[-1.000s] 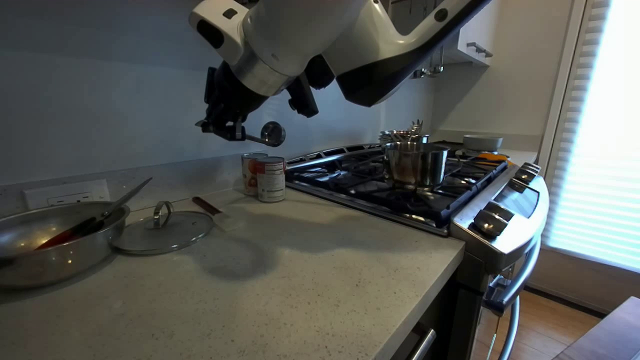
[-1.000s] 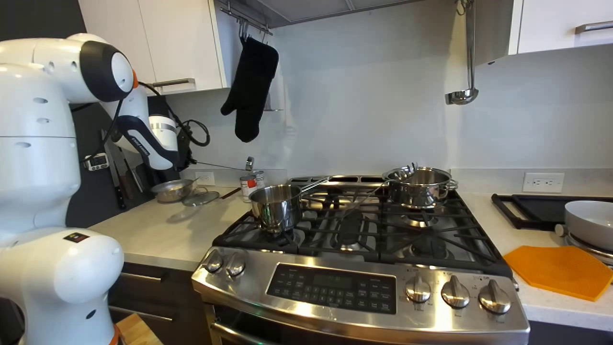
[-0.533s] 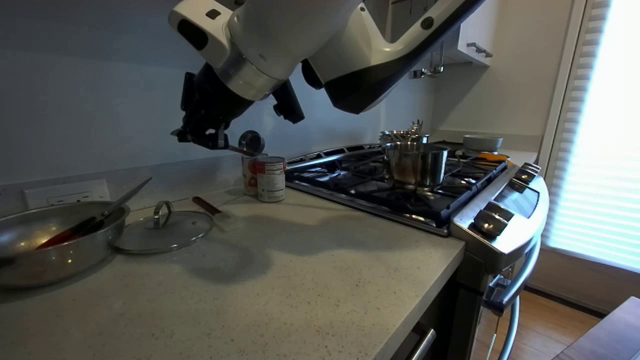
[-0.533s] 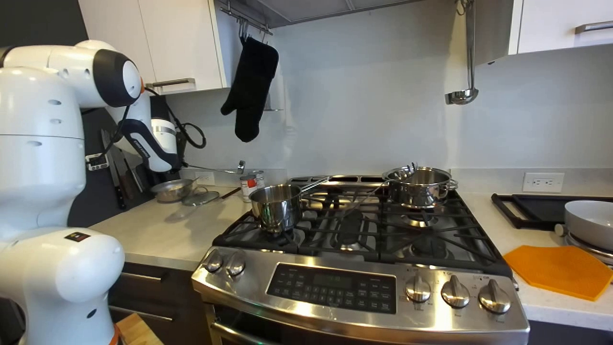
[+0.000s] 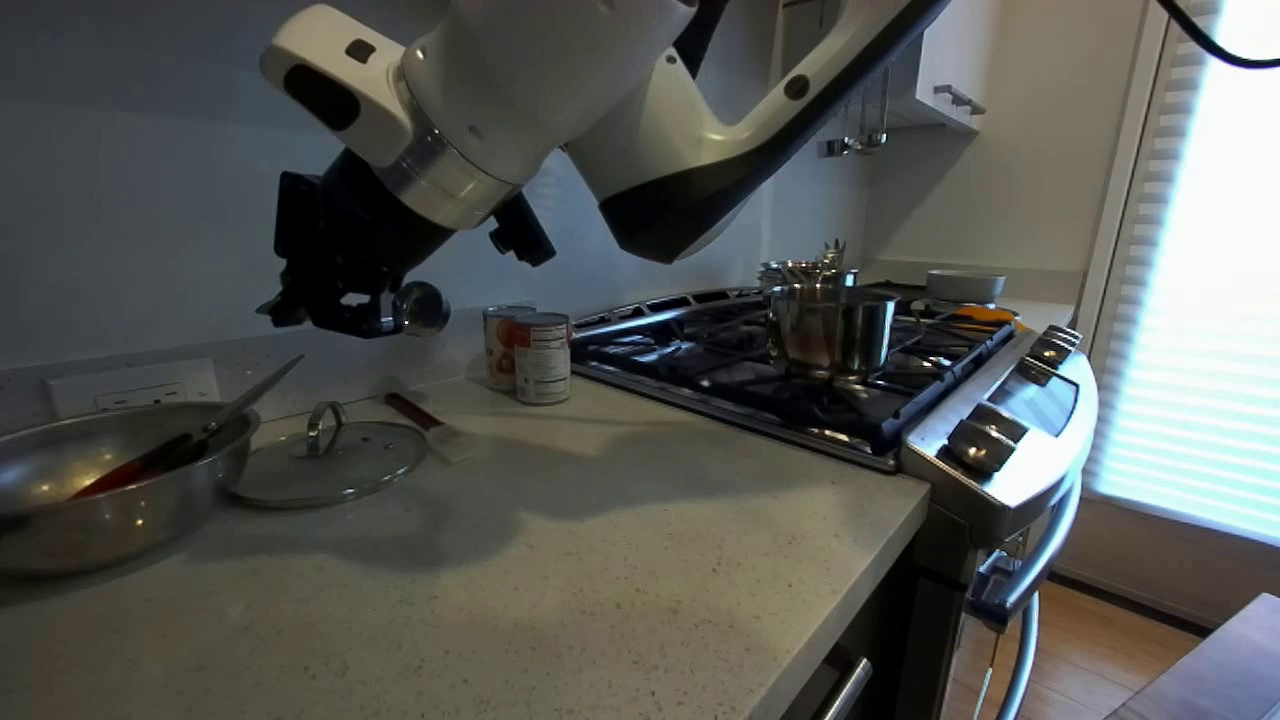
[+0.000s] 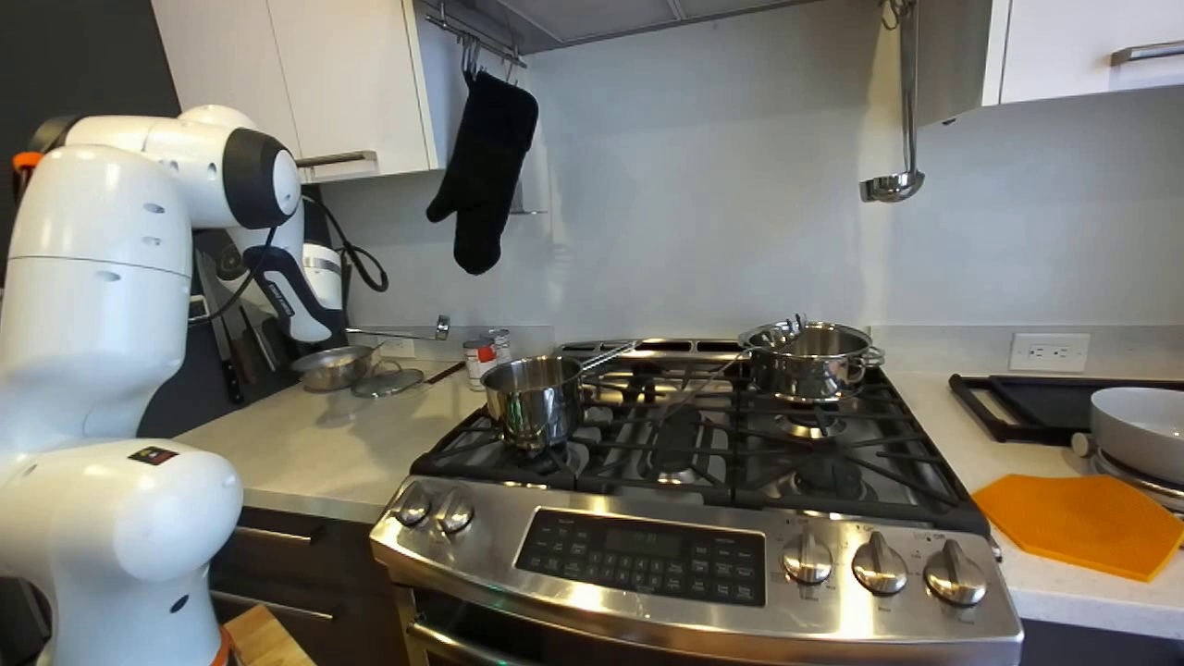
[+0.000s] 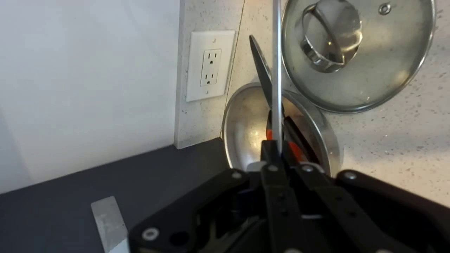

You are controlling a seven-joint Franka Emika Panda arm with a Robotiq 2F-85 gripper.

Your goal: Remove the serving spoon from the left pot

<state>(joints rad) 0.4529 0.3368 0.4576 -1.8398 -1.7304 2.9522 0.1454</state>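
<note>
Stainless steel forms the small, shiny, straight-sided left pot (image 6: 534, 409), which stands upright on the black gas cooktop (image 6: 680, 444), its long handle angled toward the back wall. The serving spoon (image 7: 277, 70), a long slender utensil with a thin grey metallic handle and a small round bowl, is out of the pot, well apart from it, and suspended above the pale speckled counter (image 5: 620, 590). In an exterior view its handle lies nearly level, bowl end toward the stove.

The black two-finger gripper (image 7: 279, 151) is clamped on the spoon handle; in the wrist view the handle runs straight out from between the fingertips. A white jointed robot arm (image 6: 102, 370) carries it.

From where I stand, the items on the counter are as follows. A wide shallow steel pan (image 5: 110, 525) contains a tool with a grey blade and black-and-red handles (image 7: 260, 66); the blade rises over the rim. A flat round glass lid (image 5: 345, 462) with a steel loop handle lies just beside the pan; I cannot tell whether the two touch. Near the lid lies a brush with a dark red handle (image 5: 414, 411). Two red-and-white labelled cans (image 5: 543, 358) stand upright, side by side, close to the cooktop.
</note>
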